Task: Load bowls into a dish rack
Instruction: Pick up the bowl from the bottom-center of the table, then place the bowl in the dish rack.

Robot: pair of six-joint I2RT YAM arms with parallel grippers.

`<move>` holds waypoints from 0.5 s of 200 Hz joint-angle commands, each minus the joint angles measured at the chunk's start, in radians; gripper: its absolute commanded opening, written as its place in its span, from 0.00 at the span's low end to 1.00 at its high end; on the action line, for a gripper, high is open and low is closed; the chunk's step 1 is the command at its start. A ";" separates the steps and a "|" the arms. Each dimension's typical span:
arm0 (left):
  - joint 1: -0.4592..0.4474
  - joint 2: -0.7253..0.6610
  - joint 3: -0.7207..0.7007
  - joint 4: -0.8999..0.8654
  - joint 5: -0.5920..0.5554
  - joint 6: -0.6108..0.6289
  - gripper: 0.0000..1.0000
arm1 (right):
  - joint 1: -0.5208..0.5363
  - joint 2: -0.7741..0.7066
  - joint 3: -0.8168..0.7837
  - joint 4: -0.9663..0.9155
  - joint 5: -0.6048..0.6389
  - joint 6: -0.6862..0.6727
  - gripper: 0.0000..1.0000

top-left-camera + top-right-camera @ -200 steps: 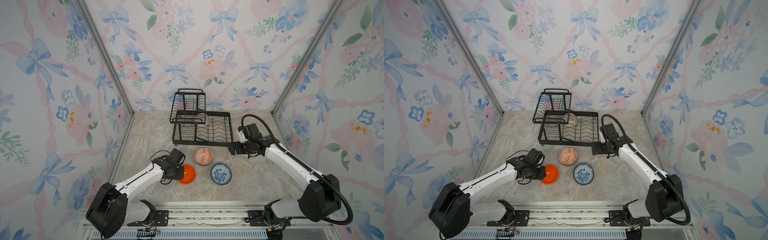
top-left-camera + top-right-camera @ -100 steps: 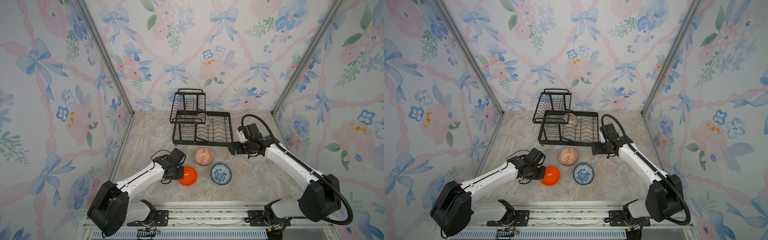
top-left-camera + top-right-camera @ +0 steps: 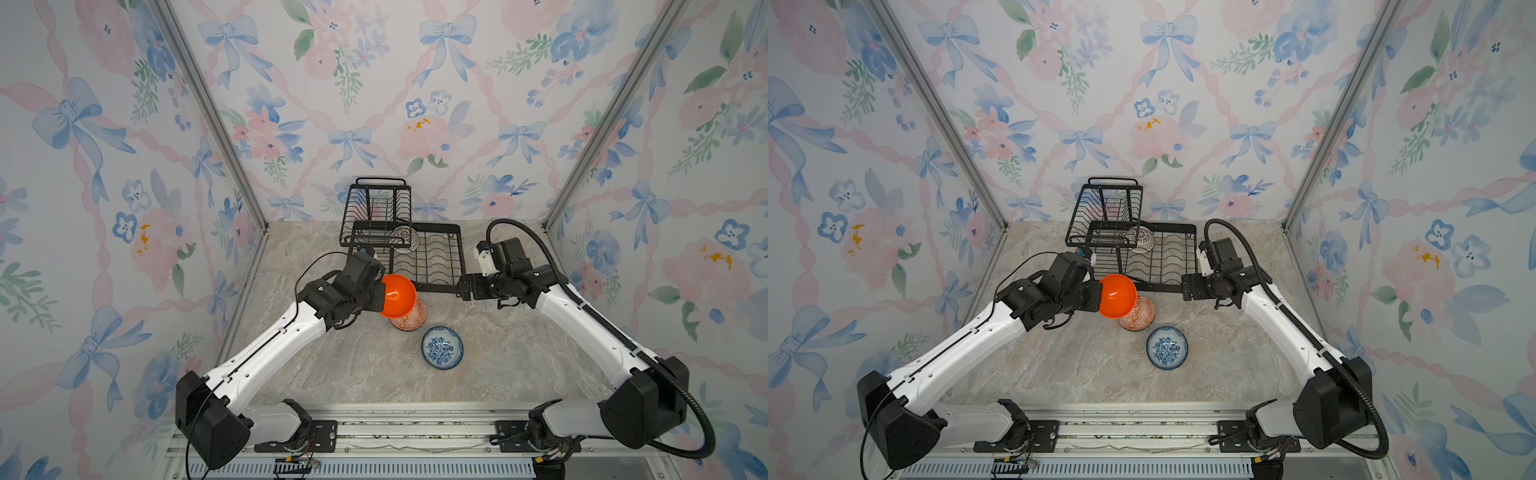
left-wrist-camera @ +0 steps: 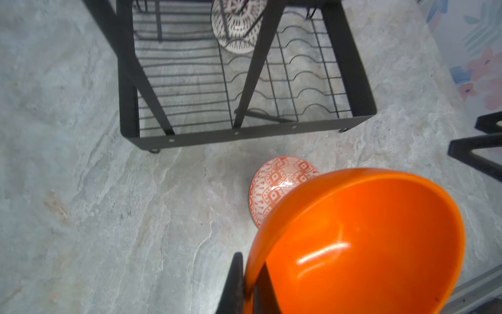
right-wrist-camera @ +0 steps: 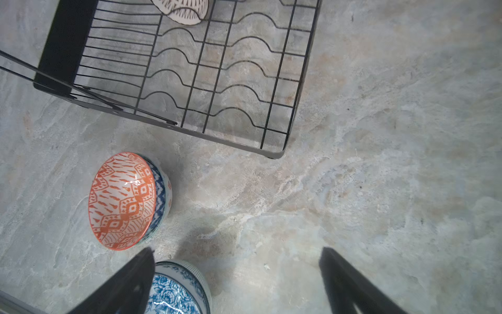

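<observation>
My left gripper (image 4: pixel 251 263) is shut on the rim of a glossy orange bowl (image 4: pixel 366 239), held tilted above the table by the front left of the black wire dish rack (image 3: pixel 436 286). In both top views the orange bowl (image 3: pixel 397 295) (image 3: pixel 1117 296) partly covers an orange-and-white geometric bowl (image 3: pixel 413 322) on the table. A blue-and-white floral bowl (image 3: pixel 442 347) sits nearer the front. A white patterned bowl (image 3: pixel 405 239) stands in the rack's lower tray. My right gripper (image 5: pixel 237 251) hangs open and empty near the rack's front right corner, above the table beside the floral bowl (image 5: pixel 173 293).
The rack's raised basket (image 3: pixel 380 208) with loop handle stands at the back left of the tray, against the rear wall. Floral side walls close in the marble tabletop (image 3: pixel 353 374). Wavy slots (image 5: pixel 217 70) fill the tray's right half.
The left gripper shut on the orange bowl's rim, then lifted it off the table and carried it back toward the rack, tilting it. The right arm has moved slightly.
</observation>
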 commanded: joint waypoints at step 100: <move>-0.048 0.460 0.629 0.013 -0.092 0.294 0.00 | 0.022 -0.086 0.285 0.013 -0.090 -0.035 0.94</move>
